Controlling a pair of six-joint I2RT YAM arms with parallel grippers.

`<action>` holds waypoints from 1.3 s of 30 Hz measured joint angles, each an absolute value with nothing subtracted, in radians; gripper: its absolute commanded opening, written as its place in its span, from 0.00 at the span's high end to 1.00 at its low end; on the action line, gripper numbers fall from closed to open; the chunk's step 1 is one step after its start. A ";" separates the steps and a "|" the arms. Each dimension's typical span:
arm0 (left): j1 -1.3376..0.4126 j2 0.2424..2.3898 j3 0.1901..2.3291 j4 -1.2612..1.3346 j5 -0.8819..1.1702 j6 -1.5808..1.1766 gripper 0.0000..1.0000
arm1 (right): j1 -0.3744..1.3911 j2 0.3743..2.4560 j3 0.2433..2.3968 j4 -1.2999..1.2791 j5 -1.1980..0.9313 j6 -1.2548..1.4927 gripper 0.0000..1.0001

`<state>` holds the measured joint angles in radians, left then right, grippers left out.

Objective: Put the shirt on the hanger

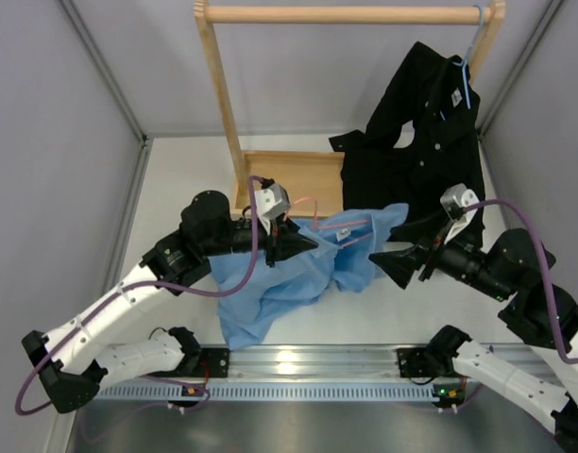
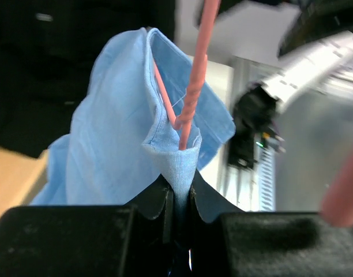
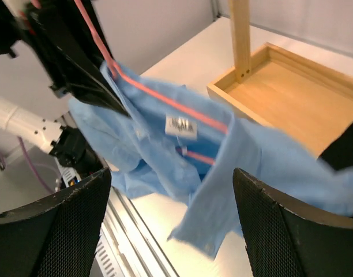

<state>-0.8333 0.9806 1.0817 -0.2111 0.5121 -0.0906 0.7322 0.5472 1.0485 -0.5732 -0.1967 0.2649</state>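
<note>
The light blue shirt point(image 1: 287, 276) hangs bunched between both arms, its lower part draped on the table. The pink hanger point(image 1: 353, 225) runs through its collar area, and its hook loops up behind my left gripper. My left gripper point(image 1: 311, 245) is shut on a fold of the shirt point(image 2: 113, 133). The pink hanger wire point(image 2: 192, 95) goes down into that fold just above the jaws. My right gripper point(image 1: 388, 266) is open and empty, just right of the shirt. In the right wrist view the shirt point(image 3: 159, 156) and hanger point(image 3: 165, 101) lie beyond my open fingers point(image 3: 292, 231).
A wooden rack point(image 1: 223, 94) with a tray base point(image 1: 308, 175) stands at the back. A black shirt point(image 1: 426, 142) hangs from its rail on a light blue hanger point(image 1: 468, 80). A metal rail point(image 1: 298, 363) runs along the near edge. Grey walls close both sides.
</note>
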 measured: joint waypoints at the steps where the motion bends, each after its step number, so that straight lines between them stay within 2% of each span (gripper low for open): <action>1: -0.833 1.002 1.083 -0.207 0.574 -0.091 1.00 | 0.732 0.574 1.092 -0.591 -0.232 0.235 0.19; 4: -0.836 1.075 1.097 -0.194 0.764 -0.095 1.00 | 0.732 0.642 1.169 -0.595 -0.326 0.175 0.23; 11: -0.855 1.140 1.119 -0.181 0.986 -0.102 1.00 | 0.732 0.848 1.252 -0.583 -0.570 0.074 0.28; 21: -0.864 1.155 1.130 -0.173 1.050 -0.103 1.00 | 0.733 0.912 1.214 -0.383 -0.834 0.136 0.36; 27: -0.864 1.181 1.138 -0.172 1.050 -0.107 1.00 | 0.733 0.915 1.184 -0.311 -0.869 0.169 0.58; 28: -0.864 1.184 1.142 -0.172 1.050 -0.107 1.00 | 0.733 0.917 1.184 -0.301 -0.873 0.173 0.73; 30: -0.864 1.185 1.146 -0.172 1.050 -0.107 1.00 | 0.733 0.922 1.183 -0.281 -0.878 0.179 0.95; 31: -0.864 1.185 1.147 -0.172 1.045 -0.107 0.99 | 0.733 0.925 1.183 -0.274 -0.882 0.179 1.00; 32: -0.863 1.185 1.148 -0.173 1.039 -0.105 0.63 | 0.733 0.926 1.183 -0.270 -0.881 0.184 1.00; 34: -0.864 1.180 1.151 -0.178 1.002 -0.090 0.02 | 0.733 0.923 1.180 -0.270 -0.862 0.183 1.00; 36: -0.864 1.160 1.157 -0.194 0.918 -0.081 0.02 | 0.733 0.915 1.170 -0.271 -0.831 0.175 1.00; 39: -0.866 1.079 1.157 -0.227 0.688 -0.056 0.02 | 0.732 0.884 1.157 -0.294 -0.744 0.148 1.00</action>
